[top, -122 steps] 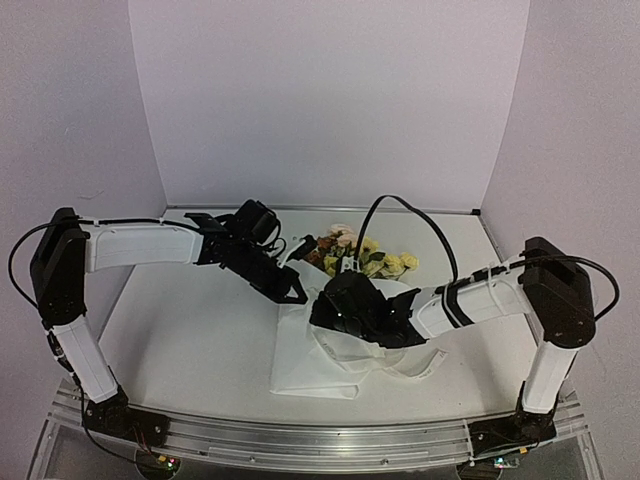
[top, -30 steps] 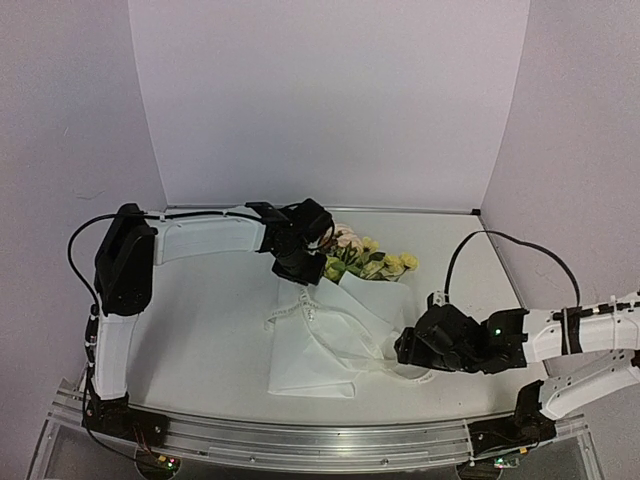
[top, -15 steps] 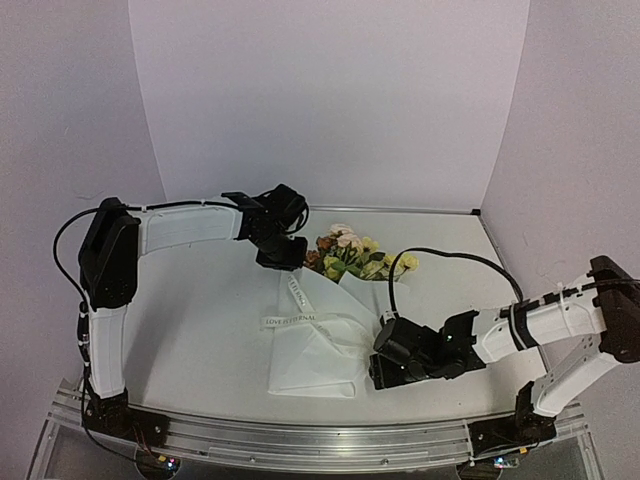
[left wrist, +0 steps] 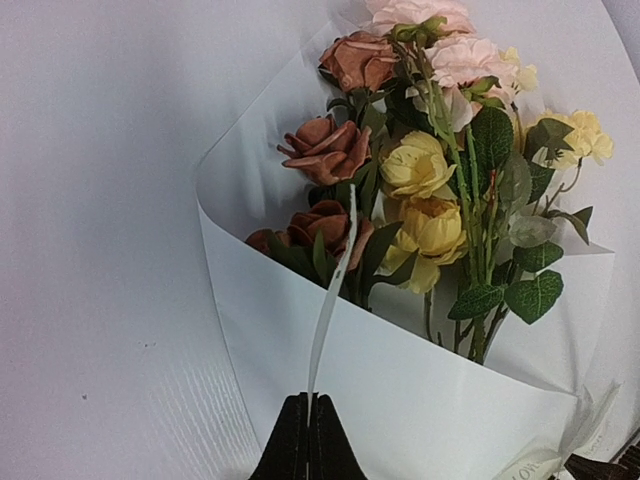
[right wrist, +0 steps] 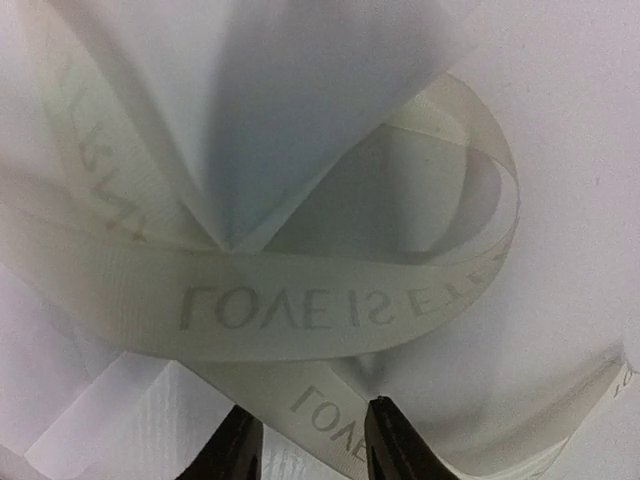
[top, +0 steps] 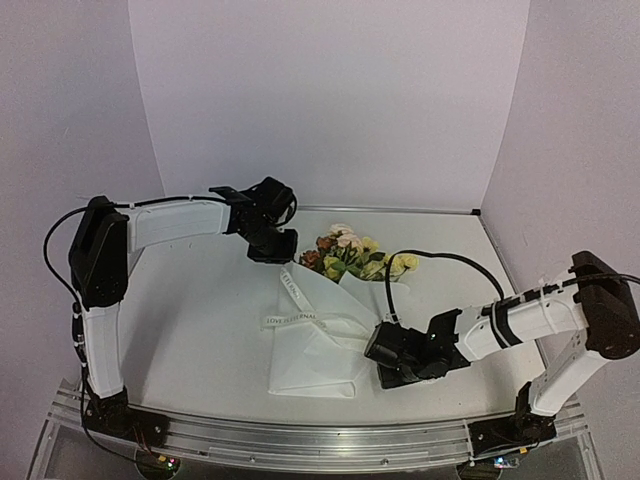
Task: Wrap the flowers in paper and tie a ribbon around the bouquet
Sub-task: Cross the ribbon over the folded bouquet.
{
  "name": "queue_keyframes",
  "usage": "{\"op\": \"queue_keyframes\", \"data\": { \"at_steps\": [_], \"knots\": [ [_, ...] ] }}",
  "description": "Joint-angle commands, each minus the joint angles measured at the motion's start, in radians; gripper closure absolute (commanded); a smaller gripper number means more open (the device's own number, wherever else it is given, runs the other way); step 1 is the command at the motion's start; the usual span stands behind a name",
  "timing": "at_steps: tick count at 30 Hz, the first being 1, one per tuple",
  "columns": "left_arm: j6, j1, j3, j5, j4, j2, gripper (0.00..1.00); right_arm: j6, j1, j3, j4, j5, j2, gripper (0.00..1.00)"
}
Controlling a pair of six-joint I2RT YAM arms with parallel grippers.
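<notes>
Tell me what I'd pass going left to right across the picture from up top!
left arm's black elbow → left gripper → flowers → right arm's black elbow

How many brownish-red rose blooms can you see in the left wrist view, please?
3: a brownish-red fabric rose at the top, another below-left, the lowest behind the thin cream ribbon; more may be hidden.
</notes>
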Motion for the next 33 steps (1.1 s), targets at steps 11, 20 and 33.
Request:
{"op": "queue_keyframes", "data": {
  "at_steps": [11,20,33],
  "knots": [
    [-0.081,0.087,-0.22,-0.054,0.065,-0.248,1.0,0.087,-0.056,0.07,-0.204,0.116,-0.16,1.0],
    [-0.204,0.188,-0.536,-0.097,0.166,-0.468,1.0,0.172,-0.235,-0.011,-0.254,0.053,-0.259,1.0],
    [-0.301,0.357,-0.823,-0.084,0.243,-0.629,1.0,0.252,-0.449,-0.117,-0.26,0.027,-0.296,1.0]
  ]
}}
